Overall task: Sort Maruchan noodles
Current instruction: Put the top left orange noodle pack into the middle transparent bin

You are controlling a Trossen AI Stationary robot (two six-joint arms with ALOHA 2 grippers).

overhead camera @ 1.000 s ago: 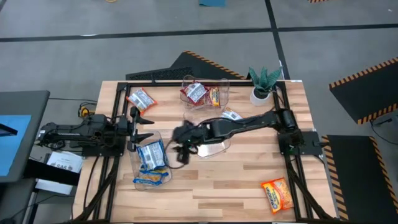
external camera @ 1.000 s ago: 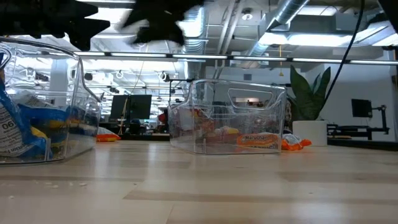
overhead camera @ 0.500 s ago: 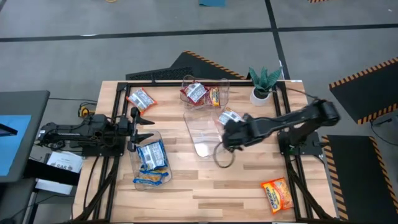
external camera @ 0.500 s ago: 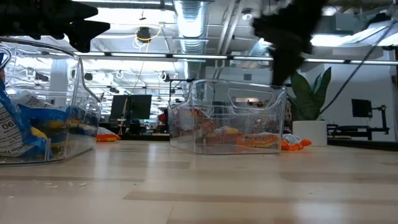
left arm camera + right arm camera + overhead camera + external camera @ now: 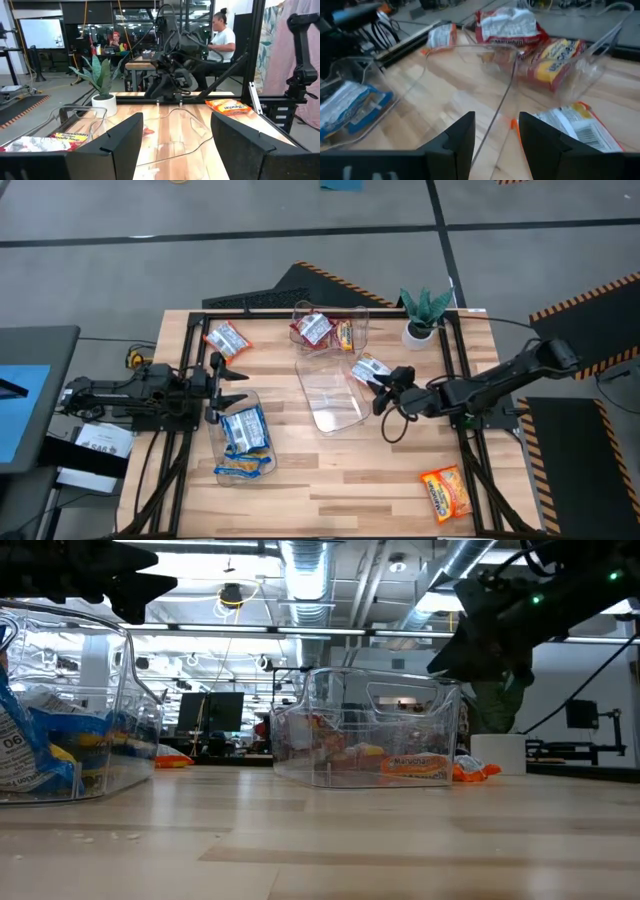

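My right gripper (image 5: 381, 389) is open and empty, hovering at the right side of an empty clear bin (image 5: 335, 408) in mid-table. A white-and-orange noodle packet (image 5: 370, 366) lies flat just beyond its fingers (image 5: 572, 124). My left gripper (image 5: 238, 387) waits open at the table's left edge, above a clear bin of blue packets (image 5: 245, 442). The far bin (image 5: 325, 330) holds red-and-white (image 5: 507, 25) and yellow (image 5: 555, 56) packets. One orange-and-white packet (image 5: 226, 340) lies far left on the table. An orange packet (image 5: 445, 492) lies near the right corner.
A potted plant (image 5: 421, 315) stands at the far right of the table. A loose cable (image 5: 395, 425) hangs under the right arm. Black frame rails (image 5: 190, 350) run along the table's edges. Bare wood (image 5: 340, 480) spreads along the near side. A person (image 5: 220, 30) sits beyond the table.
My right arm has drawn back fast from above the blue-packet bin toward the table's right edge, passing over the empty middle bin. Its gripper now hangs at that bin's right side. No packet or bin has visibly moved.
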